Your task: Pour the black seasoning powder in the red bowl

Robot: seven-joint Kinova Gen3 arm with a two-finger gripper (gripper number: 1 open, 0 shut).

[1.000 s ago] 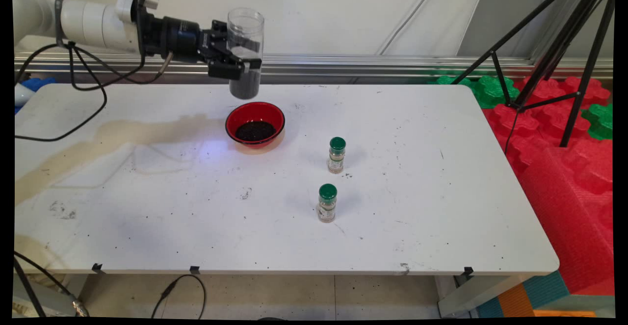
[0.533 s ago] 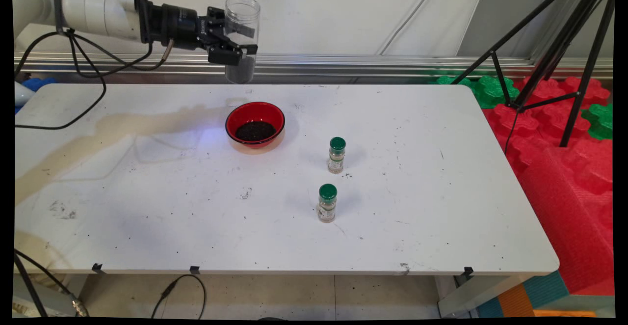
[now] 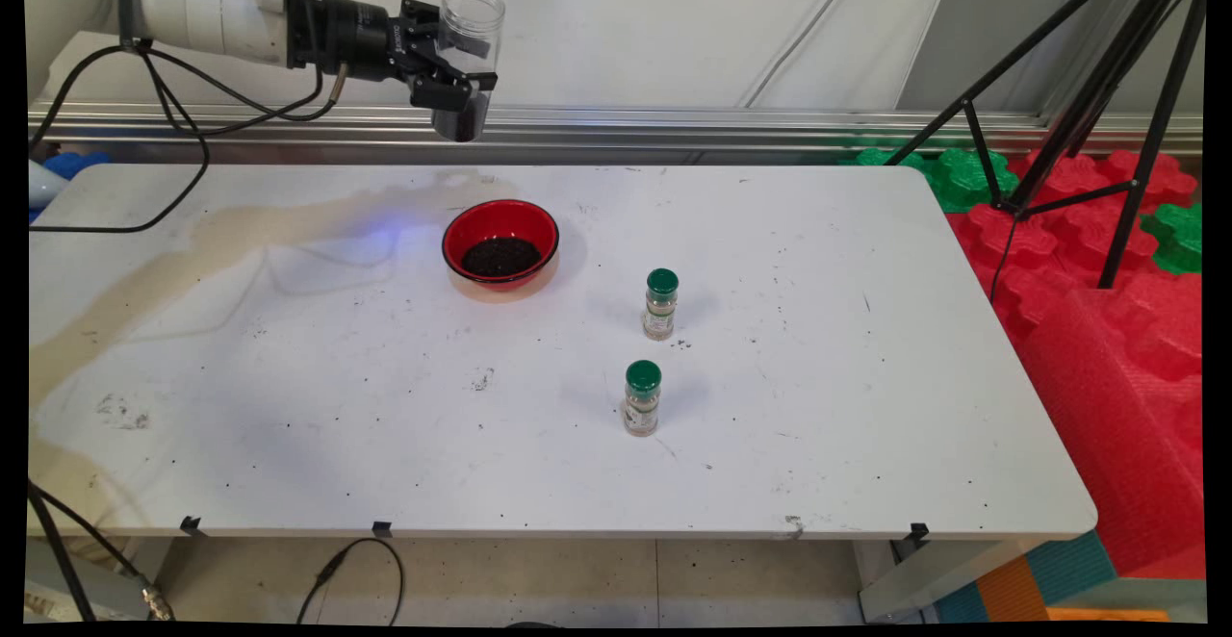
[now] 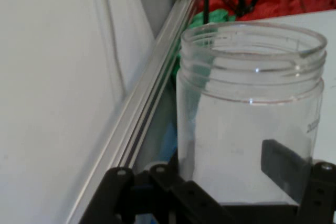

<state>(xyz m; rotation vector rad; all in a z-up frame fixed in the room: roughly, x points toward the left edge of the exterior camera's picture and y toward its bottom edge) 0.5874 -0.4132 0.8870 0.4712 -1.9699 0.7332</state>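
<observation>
main: fixed, above table (image 3: 866,483) near edge, facing wall. hand: close behind jar (image 4: 247,114); both show jar (image 3: 469,50).

We see red bowl (image 3: 500,243) with dark grains on white table (image 3: 866,406); two green-capped bottles (image 3: 660,304) (image 3: 642,397) at its 4 o'clock.

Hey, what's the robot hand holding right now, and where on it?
A clear jar of dark grains, gripped by the hand around its middle.
</observation>
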